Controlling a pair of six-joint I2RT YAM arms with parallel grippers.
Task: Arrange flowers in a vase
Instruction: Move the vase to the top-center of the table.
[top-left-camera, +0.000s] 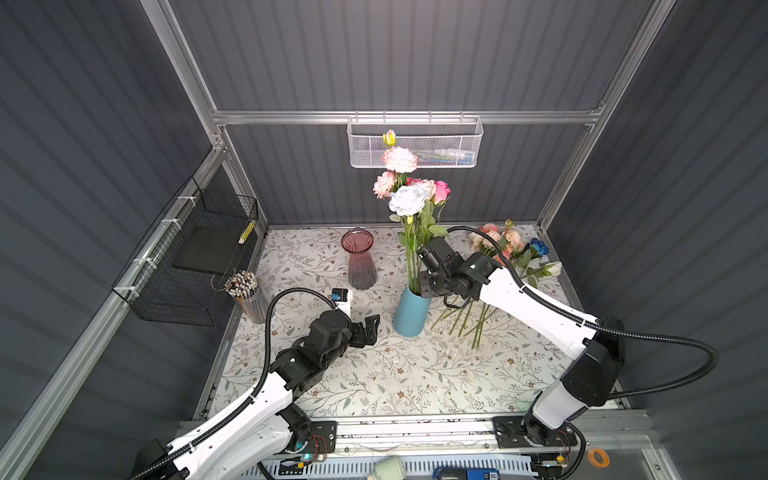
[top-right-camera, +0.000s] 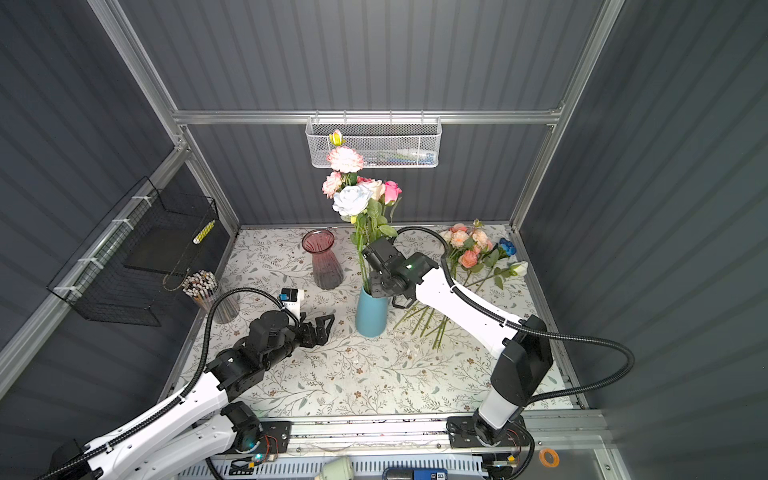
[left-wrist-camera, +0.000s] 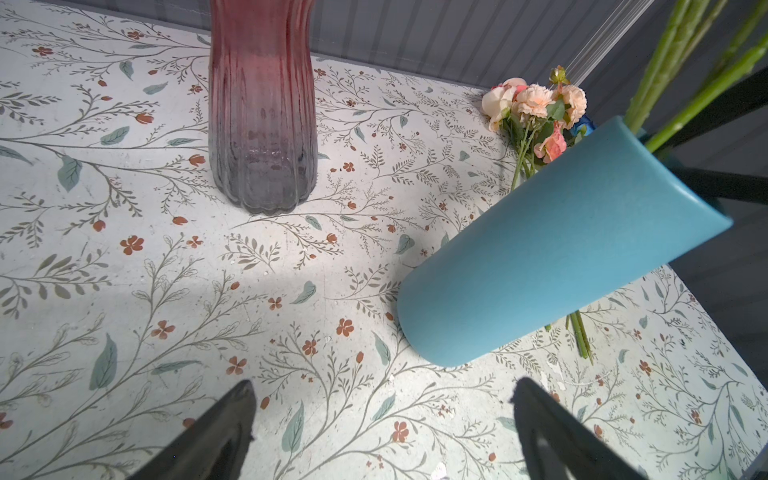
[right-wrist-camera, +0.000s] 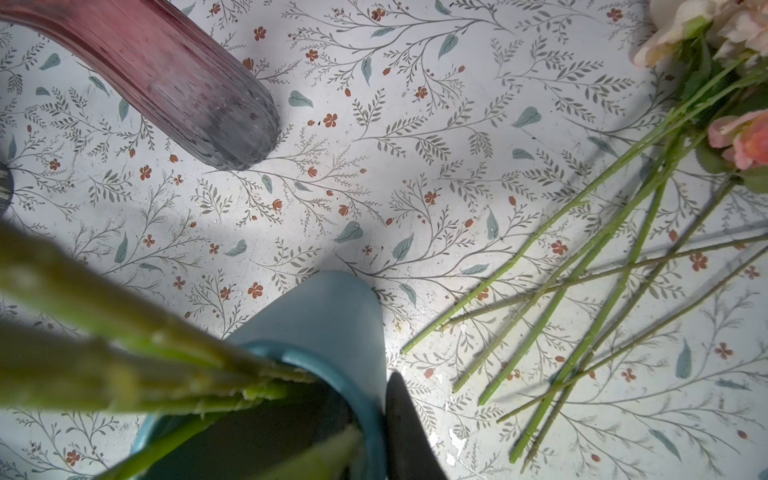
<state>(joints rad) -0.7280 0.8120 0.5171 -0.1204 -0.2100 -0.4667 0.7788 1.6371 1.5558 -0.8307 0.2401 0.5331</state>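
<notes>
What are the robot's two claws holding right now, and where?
Left gripper: open, nothing held. Right gripper: closed at the mouth of the blue vase among the flower stems; whether it pinches a stem or the rim cannot be told.

I see a white mesh basket (top-left-camera: 457, 141) hung on the back wall, a black wire basket (top-left-camera: 166, 299) at the side, a pencil cup (top-left-camera: 249, 299) beside it, and a pink glass vase (top-left-camera: 360, 262) upright on the floral tabletop (top-left-camera: 395, 374).

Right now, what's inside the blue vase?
Several green stems stand in the blue vase, blooms above its rim. Its wall hides the stem ends and the bottom.
</notes>
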